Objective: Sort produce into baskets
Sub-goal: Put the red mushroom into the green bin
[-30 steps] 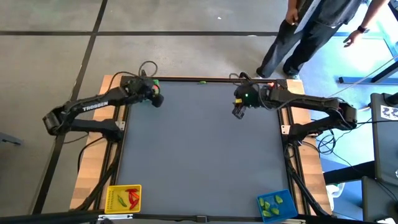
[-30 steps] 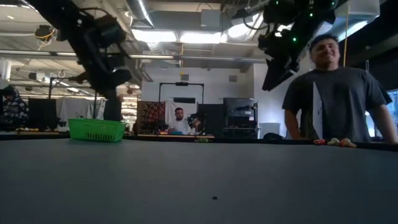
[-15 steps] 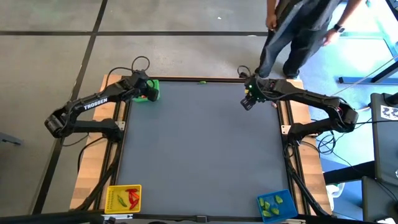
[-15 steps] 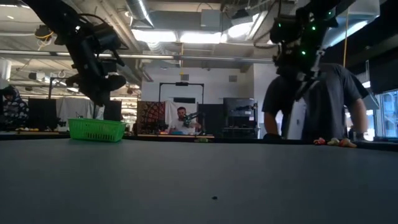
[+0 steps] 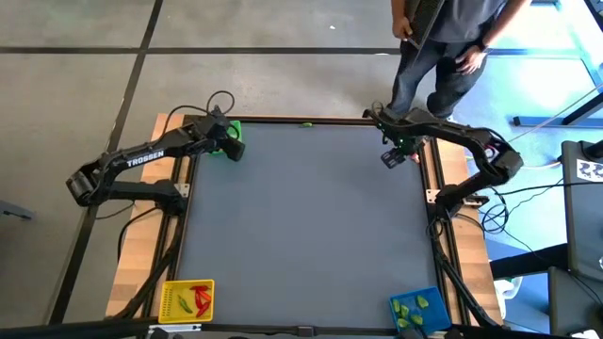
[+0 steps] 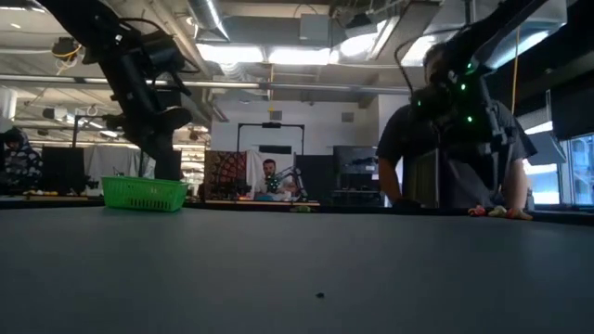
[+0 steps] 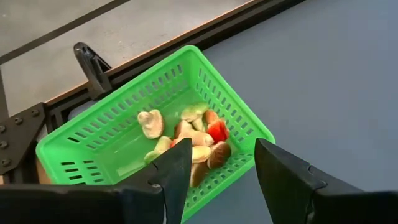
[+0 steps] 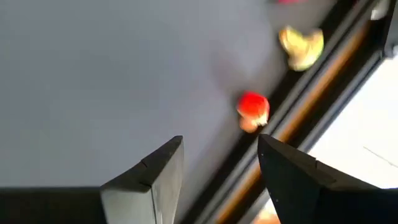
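Observation:
The green basket (image 7: 124, 134) stands at the table's far left corner and holds several pale, brown and red produce pieces (image 7: 196, 140). My left gripper (image 7: 222, 150) hangs open just above that basket's near wall, with nothing between its fingers. My right gripper (image 5: 389, 158) hovers open near the table's far right edge, above a red piece (image 8: 253, 111) and a yellow piece (image 8: 301, 45) that lie on the mat by the rim. At the near edge, the yellow basket (image 5: 188, 301) holds red pieces and the blue basket (image 5: 417, 311) holds green ones.
A person (image 5: 443, 38) stands just beyond the table's far right corner, close behind my right arm. One small green piece (image 5: 306, 123) lies at the middle of the far edge. The grey mat (image 5: 301, 226) between the arms carries nothing else.
My right gripper has swung toward the table's right edge and come down over the loose pieces there. My left gripper has shifted slightly toward the far left corner, over the green basket. The person has stepped in closer behind the right arm.

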